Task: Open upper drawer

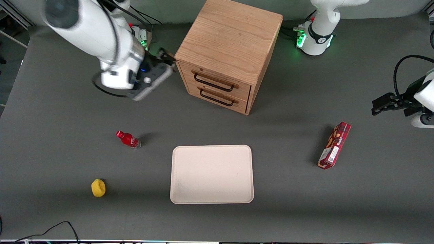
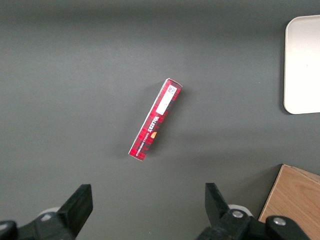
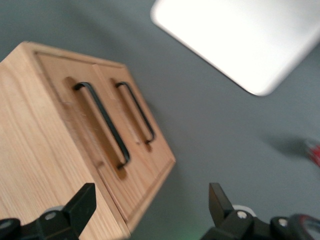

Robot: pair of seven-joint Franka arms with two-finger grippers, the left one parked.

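The wooden cabinet (image 1: 230,37) stands on the grey table. Its upper drawer (image 1: 222,77) is closed, with a black wire handle (image 1: 213,83); the lower drawer (image 1: 222,96) just beneath it is closed too. My right gripper (image 1: 168,58) hangs beside the cabinet's upper front corner, toward the working arm's end, apart from the handle. In the right wrist view the gripper (image 3: 150,205) is open and empty. There the upper drawer's handle (image 3: 102,122) and the lower drawer's handle (image 3: 136,112) show ahead of the fingertips (image 3: 82,200).
A cream tray (image 1: 212,200) lies nearer the front camera than the cabinet. A red bottle (image 1: 129,139) and a yellow object (image 1: 98,188) lie toward the working arm's end. A red box (image 1: 334,145) lies toward the parked arm's end and also shows in the left wrist view (image 2: 156,121).
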